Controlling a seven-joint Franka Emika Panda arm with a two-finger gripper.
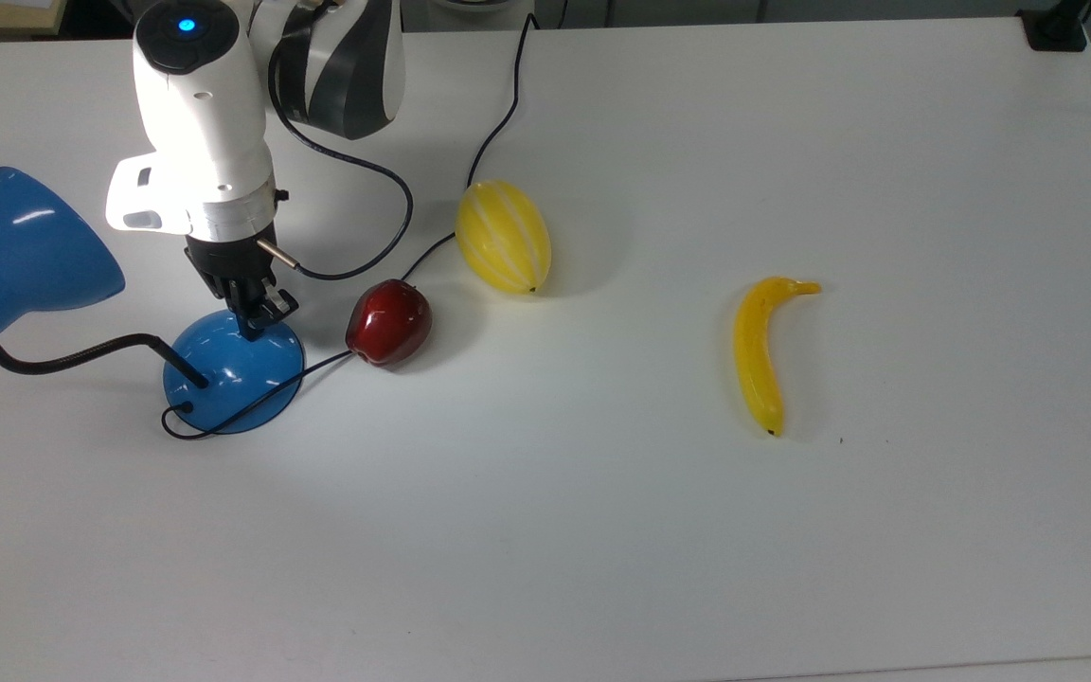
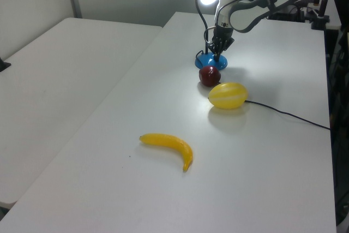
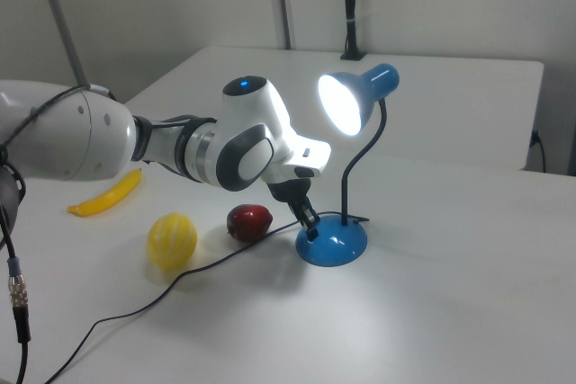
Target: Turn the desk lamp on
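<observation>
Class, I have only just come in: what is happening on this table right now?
A robot arm has its gripper down on the round base of a blue desk lamp. The lamp is lit: its shade glows bright in the right view and throws light on the arm. Beside the base lie a dark red apple, a yellow striped melon and, farther along the white table, a banana, all untouched.

Glossy blue desk lamp [image 1: 233, 374], shiny plastic-looking apple [image 1: 388, 322] and banana [image 1: 760, 351], matt white table [image 1: 792, 530].
</observation>
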